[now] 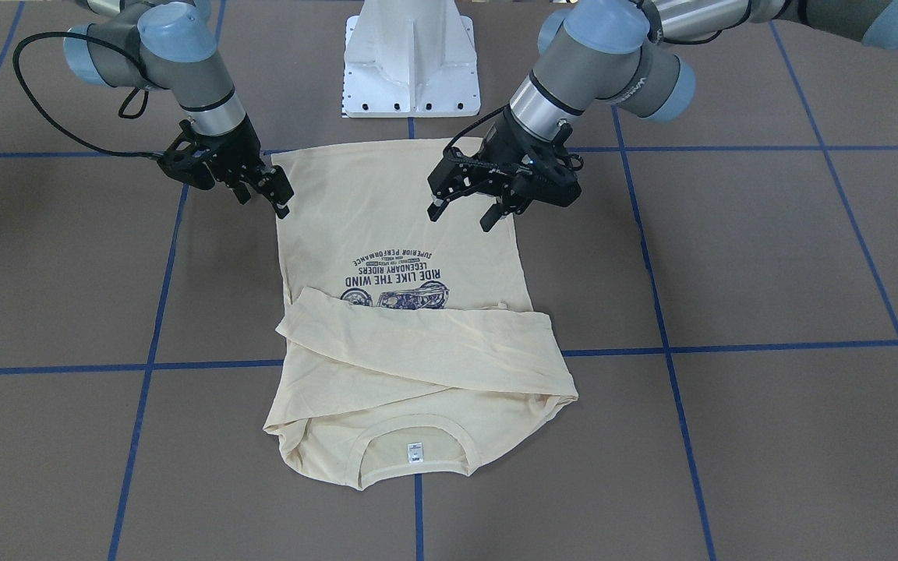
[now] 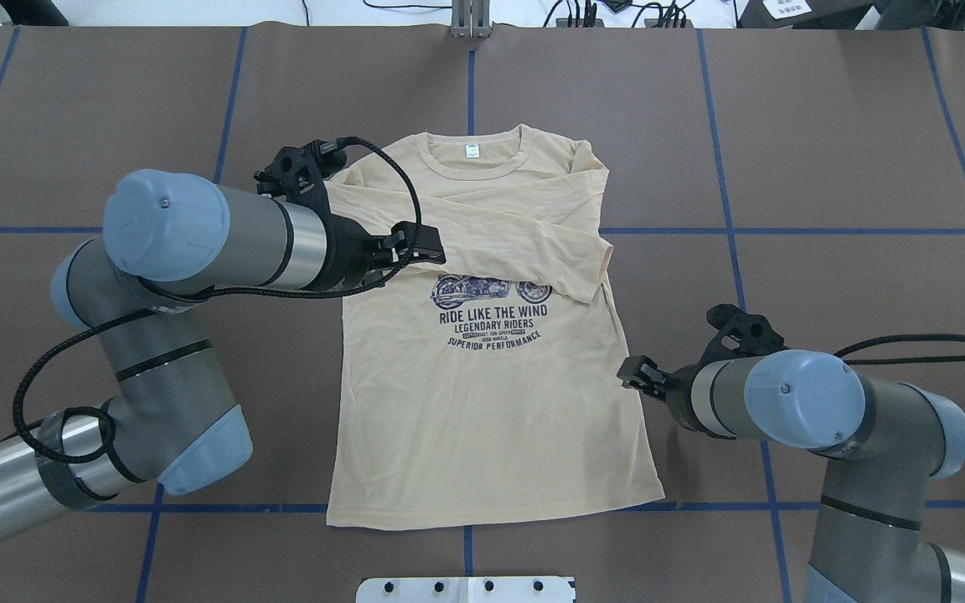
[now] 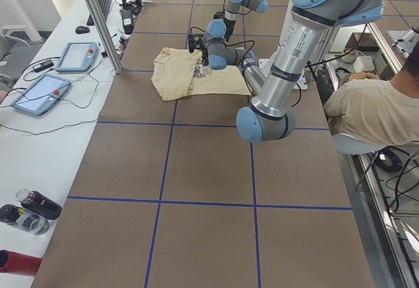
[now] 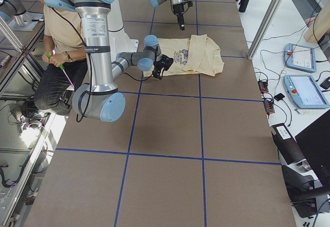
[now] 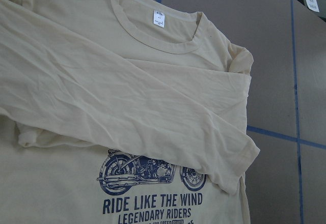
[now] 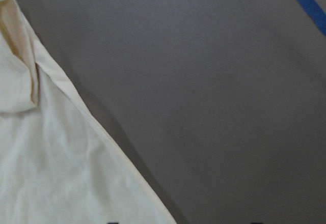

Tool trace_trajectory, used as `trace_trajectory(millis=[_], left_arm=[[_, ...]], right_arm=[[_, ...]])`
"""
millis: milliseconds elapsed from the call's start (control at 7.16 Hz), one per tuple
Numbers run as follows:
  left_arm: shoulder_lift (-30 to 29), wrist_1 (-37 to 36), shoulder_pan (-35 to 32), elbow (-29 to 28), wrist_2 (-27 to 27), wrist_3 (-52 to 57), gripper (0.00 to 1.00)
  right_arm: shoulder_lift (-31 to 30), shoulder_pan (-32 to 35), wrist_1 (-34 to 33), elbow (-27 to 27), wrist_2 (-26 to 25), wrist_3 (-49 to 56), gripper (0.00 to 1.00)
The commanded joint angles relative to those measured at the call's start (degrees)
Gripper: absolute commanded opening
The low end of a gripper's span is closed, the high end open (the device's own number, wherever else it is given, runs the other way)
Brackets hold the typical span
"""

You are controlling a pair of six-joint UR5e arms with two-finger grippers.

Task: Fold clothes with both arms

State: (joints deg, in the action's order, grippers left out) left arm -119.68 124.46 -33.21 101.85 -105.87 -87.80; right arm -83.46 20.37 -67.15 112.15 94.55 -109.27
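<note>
I'd send my left tool (image 1: 461,216) and right tool (image 1: 263,199), both spread empty, to pinch the shirt (image 2: 482,419) at its 6 o'clock corners, level, without dragging.

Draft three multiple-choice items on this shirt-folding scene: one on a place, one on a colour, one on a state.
1. Relative to the robot base, the collar of the shirt lies
A. on the near side
B. on the far side
C. directly against it

2. The print is
A. navy
B. red
C. green

3. The sleeves are
A. spread out sideways
B. folded across the chest
C. hanging off the table

Answers:
1 B: the front-facing view has the base at the top and the collar at the bottom.
2 A: the lettering and motorcycle are dark blue.
3 B: both lie across the body between collar and print.
</note>
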Motion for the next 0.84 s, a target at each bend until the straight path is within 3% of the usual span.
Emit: trace_trajectory(millis=[0,279,698], left_arm=[[2.2,-0.2,0.0,2.6,0.3,-0.1,0.94],[2.2,-0.5,0.0,4.2,0.6,-0.3,0.95],[3.0,-0.5,-0.1,5.5,0.7,-0.4,0.95]], right_arm=[[-2.2,-5.1,0.0,2.3,-3.0,-6.7,0.86],[-2.8,-9.4,-0.4,5.3,-5.5,-11.1,0.72],[-6.9,-13.1,-0.4,6.4,-8.3,-11.8,0.69]])
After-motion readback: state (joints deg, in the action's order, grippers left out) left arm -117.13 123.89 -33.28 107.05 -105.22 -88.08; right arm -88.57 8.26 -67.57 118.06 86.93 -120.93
